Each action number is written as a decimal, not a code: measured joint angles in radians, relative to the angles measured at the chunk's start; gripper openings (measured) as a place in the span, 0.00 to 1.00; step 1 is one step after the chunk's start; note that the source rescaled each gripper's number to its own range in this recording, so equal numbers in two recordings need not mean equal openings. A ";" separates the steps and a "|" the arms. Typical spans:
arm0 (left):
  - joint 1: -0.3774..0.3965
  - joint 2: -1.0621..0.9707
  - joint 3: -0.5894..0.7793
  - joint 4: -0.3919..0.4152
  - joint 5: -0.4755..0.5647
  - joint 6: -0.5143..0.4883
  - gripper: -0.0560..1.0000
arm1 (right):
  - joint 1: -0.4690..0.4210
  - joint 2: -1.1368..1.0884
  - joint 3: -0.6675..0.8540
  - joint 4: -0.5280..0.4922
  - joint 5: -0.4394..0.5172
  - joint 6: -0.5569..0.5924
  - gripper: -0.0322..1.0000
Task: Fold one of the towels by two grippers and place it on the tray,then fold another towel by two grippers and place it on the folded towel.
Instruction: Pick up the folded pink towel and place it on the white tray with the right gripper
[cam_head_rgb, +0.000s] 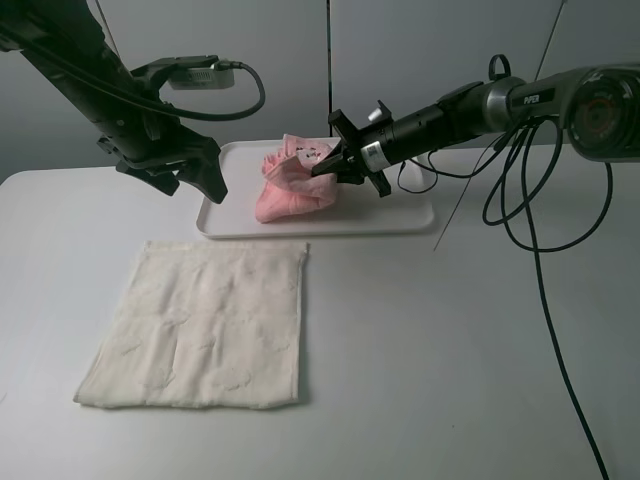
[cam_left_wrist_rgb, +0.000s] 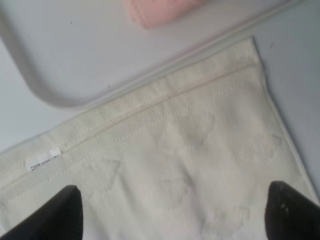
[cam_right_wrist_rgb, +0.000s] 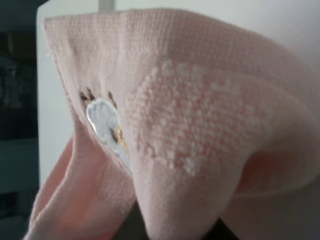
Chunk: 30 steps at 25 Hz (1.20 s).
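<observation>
Pinching a raised fold of the soft, limp pink towel (cam_head_rgb: 285, 190) bunched on the tray (cam_head_rgb: 400, 215) at twelve o'clock, the right gripper (cam_head_rgb: 322, 165) is clamped shut, while the left gripper (cam_head_rgb: 212, 188) hangs wide open and empty over the light cream towel (cam_head_rgb: 200, 325) at seven o'clock, best grabbed by its corners.

The white tray (cam_head_rgb: 400, 225) lies at the far middle of the tabletop (cam_head_rgb: 450, 350), long side facing the front edge. On its middle sits the pink towel (cam_head_rgb: 285, 195), bunched into a loose mound. The right gripper (cam_head_rgb: 325, 165) reaches in from the right and pinches the towel's upper far fold, which stands raised above the rest. The left gripper (cam_head_rgb: 212, 188) hangs over the cream towel, apart from the pink towel. The cream towel (cam_head_rgb: 200, 325) lies spread flat toward the front left corner, its far edge just beside the tray's near rim. Black cables (cam_head_rgb: 540, 270) trail from the right arm toward the tabletop's right front corner.
</observation>
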 joint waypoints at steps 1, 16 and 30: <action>0.000 0.000 0.000 0.000 -0.002 0.000 1.00 | 0.000 0.000 0.000 -0.020 -0.009 0.002 0.12; 0.000 0.000 0.000 -0.010 -0.002 0.006 1.00 | 0.002 0.000 -0.002 -0.076 -0.172 -0.020 0.16; 0.000 0.000 0.000 -0.010 -0.002 0.006 1.00 | 0.002 -0.073 -0.002 -0.118 -0.164 -0.163 0.81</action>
